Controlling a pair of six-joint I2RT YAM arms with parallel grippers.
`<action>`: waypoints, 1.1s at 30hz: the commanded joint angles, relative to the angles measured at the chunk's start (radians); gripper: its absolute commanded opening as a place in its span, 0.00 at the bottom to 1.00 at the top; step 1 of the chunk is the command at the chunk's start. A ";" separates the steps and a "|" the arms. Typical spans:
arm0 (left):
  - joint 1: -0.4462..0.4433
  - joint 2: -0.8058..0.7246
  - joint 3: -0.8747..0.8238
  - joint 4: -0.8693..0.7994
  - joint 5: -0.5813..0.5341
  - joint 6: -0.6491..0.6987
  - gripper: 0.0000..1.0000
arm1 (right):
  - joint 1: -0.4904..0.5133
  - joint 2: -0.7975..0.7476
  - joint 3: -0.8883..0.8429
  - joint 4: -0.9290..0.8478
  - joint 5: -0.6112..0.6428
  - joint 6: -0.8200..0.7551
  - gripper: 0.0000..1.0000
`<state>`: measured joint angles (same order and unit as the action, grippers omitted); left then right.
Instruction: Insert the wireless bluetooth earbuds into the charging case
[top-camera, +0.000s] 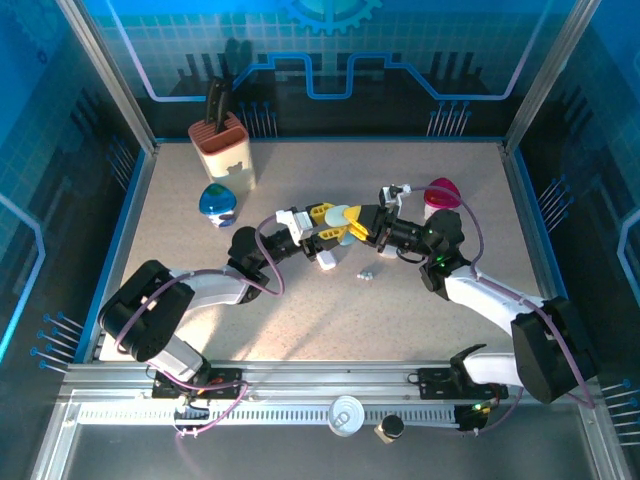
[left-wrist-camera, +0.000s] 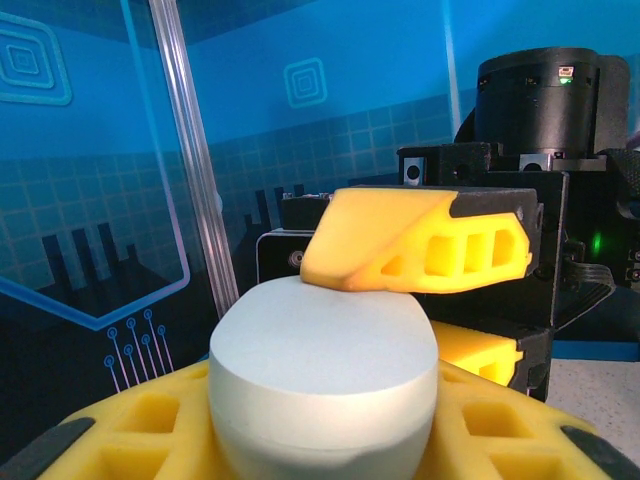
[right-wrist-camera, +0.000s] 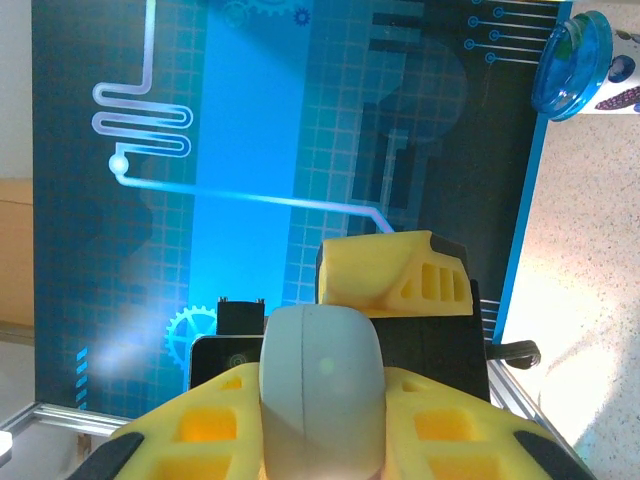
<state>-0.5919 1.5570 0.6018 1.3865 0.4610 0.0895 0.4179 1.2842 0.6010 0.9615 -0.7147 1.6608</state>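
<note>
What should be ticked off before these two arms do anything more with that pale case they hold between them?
1. Right gripper clamped on the pale case: ok.
2. Left gripper firmly gripping the case: cannot tell; its fingers flank it.
3. Case open to receive earbuds: not ok, it looks closed.
4. Earbud pieces in sight: ok, loose on the table just in front of the grippers.
5. Blue case apart from both arms: ok.

Tan knife block (top-camera: 222, 148) well behind and left of the jaws, blue pod (top-camera: 217, 203) left of them, pink pod (top-camera: 441, 194) near their right, speckled desk (top-camera: 330, 320) below.
</note>
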 joint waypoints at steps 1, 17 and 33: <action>-0.010 0.017 0.033 0.016 0.043 0.018 0.19 | 0.009 0.010 0.005 0.036 -0.012 -0.002 0.18; 0.022 -0.165 0.012 -0.426 0.252 -0.071 0.19 | -0.121 -0.277 0.138 -0.817 -0.050 -1.120 0.79; 0.021 -0.237 0.032 -0.540 0.383 -0.206 0.18 | 0.256 -0.288 0.385 -1.333 0.465 -1.826 0.85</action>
<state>-0.5777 1.3510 0.6033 0.8558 0.8021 -0.0818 0.6506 0.9775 0.9512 -0.2993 -0.3847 -0.0471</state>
